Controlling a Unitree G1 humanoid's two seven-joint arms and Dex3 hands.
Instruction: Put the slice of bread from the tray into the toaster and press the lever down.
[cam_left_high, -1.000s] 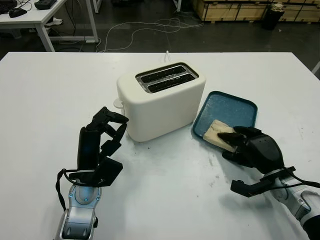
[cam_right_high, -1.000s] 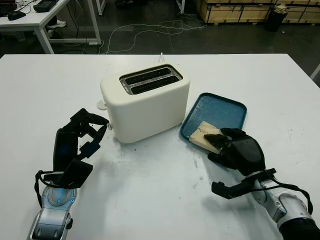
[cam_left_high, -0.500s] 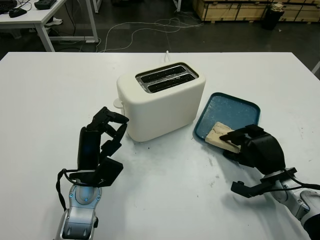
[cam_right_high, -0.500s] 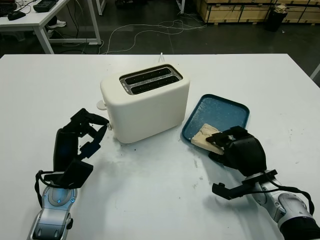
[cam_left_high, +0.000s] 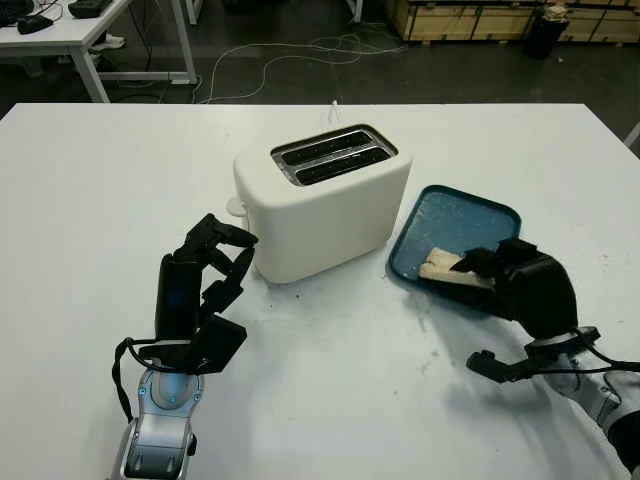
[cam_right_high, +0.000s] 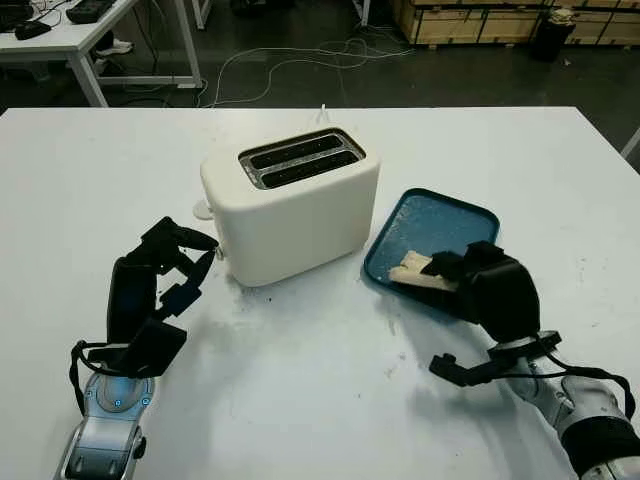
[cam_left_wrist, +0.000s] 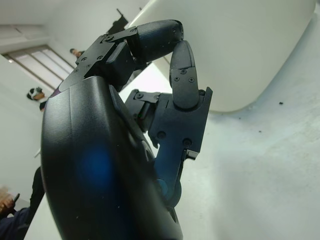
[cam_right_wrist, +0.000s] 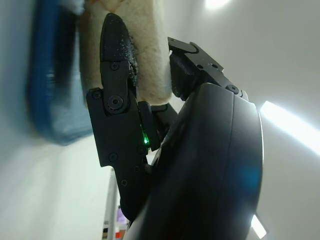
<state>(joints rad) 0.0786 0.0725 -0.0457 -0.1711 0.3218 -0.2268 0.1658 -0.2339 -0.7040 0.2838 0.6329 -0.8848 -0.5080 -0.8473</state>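
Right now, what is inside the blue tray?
The bread slice sits at the blue tray's near edge, gripped by the right hand. Crumbs speckle the tray floor. The hand covers the slice's near end.

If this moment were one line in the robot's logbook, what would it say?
right hand: shut on bread slice, over blue tray | left hand: curled, holding nothing, beside toaster | toaster slots: no bread | lever: not pressed yet

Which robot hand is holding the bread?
The right hand, at the blue tray, is shut on the slice of bread. The left hand holds nothing beside the toaster.
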